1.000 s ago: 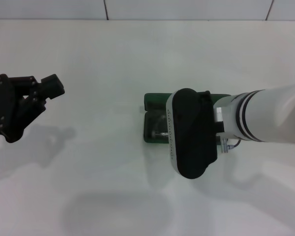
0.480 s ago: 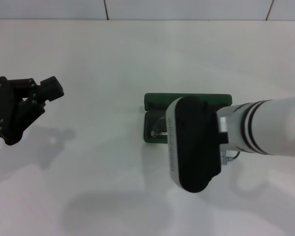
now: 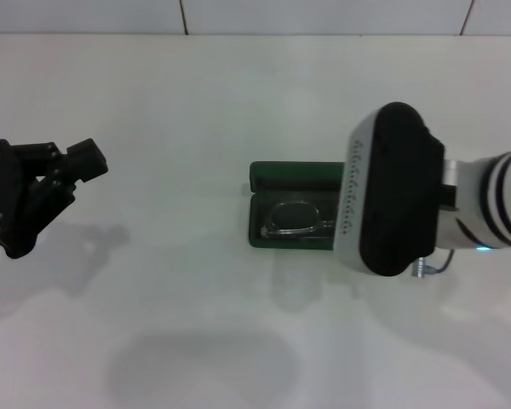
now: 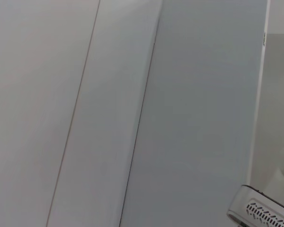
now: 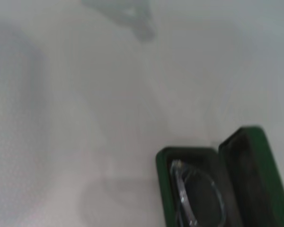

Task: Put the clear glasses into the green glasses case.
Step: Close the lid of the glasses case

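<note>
Since a second earlier, the right gripper's (image 3: 390, 203) bulky white-and-black wrist had swung off the case toward the robot's right, uncovering more of the tray. Whether its fingers were spread or closed could not be told; they were hidden beneath the housing.

The clear, nearly invisible plastic glasses (image 3: 294, 220) lay inside the dark green hinged hard glasses case (image 3: 292, 181), lid open, just to the left of that gripper. Their long axis ran left-right along the case.

The left gripper (image 3: 85, 162), black, fingers nearly closed and holding nothing, hung well off to the left. The right arm was much the nearer, should the lid need closing.
</note>
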